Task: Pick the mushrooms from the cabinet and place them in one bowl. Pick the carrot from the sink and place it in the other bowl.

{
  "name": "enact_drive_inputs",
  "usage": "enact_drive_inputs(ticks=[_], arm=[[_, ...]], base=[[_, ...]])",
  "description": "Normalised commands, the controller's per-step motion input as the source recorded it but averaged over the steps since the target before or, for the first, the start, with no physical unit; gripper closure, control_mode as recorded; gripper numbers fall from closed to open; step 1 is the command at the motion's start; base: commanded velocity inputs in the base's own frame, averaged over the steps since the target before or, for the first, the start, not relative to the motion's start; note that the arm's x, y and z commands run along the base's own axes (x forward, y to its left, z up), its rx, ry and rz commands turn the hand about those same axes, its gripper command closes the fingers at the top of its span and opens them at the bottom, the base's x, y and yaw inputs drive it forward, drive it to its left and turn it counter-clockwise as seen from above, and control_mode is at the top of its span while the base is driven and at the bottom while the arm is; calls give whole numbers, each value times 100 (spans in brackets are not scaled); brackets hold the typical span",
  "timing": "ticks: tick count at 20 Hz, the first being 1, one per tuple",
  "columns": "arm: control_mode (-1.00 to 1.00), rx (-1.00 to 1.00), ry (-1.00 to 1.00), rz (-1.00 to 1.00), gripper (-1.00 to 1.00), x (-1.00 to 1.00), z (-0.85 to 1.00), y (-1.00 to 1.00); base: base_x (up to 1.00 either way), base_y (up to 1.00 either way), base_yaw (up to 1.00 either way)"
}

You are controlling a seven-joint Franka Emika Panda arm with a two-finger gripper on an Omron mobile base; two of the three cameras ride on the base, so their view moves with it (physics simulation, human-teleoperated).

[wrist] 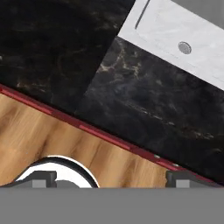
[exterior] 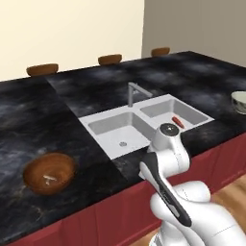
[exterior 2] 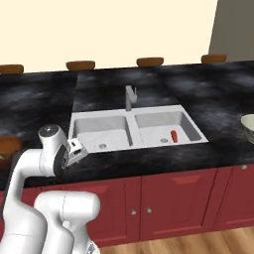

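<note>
In the left base view, a pale grey-white double sink (exterior: pixel 144 122) with a grey bent faucet (exterior: pixel 134 92) is set into the black stone counter (exterior: pixel 43 115). A small orange-red carrot (exterior: pixel 178 121) is seen lying in the right basin, near its middle. A glossy reddish-brown round bowl (exterior: pixel 49 173) sits on the counter to the near left, well apart from the sink, and something small and pale is seen inside it; what it is cannot be told. A cream-white round bowl (exterior: pixel 239 102) is cut by the right edge. The white arm is folded low in front of the counter.

In the right base view, the carrot (exterior 2: pixel 173 136) is seen again in the right basin, beside the drain. The cream-white bowl (exterior 2: pixel 247 127) sits on the far right, and the edge of the reddish-brown bowl (exterior 2: pixel 9 147) shows on the left. The red cupboard doors (exterior 2: pixel 176 201) are seen under the counter.

In the hand view, the gripper (wrist: pixel 113 179) is seen with its two dark tips far apart and nothing between them. It is pointed down at the counter's near edge and the wooden floor (wrist: pixel 52 140). A corner of the sink (wrist: pixel 175 39) shows at the top.

The carrot step seems to be the one in hand. To do it well, the hand should be lifted over the right basin, lined up across the carrot's thin side, lowered slowly, then closed gently.
</note>
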Motion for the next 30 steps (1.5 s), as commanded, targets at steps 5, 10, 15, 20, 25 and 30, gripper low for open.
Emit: enact_drive_inputs(ticks=[5, 10, 15, 20, 25, 30], arm=[[100, 0, 0, 0, -100, 0, 0, 0], [100, 0, 0, 0, -100, 0, 0, 0], [100, 0, 0, 0, -100, 0, 0, 0], [100, 0, 0, 0, -100, 0, 0, 0], [100, 0, 0, 0, -100, 0, 0, 0], [100, 0, 0, 0, -100, 0, 0, 0]], base=[[50, -74, -13], [57, -84, -13], [70, -92, -7], [74, -92, -6], [54, -56, 0], [-10, -6, 8]])
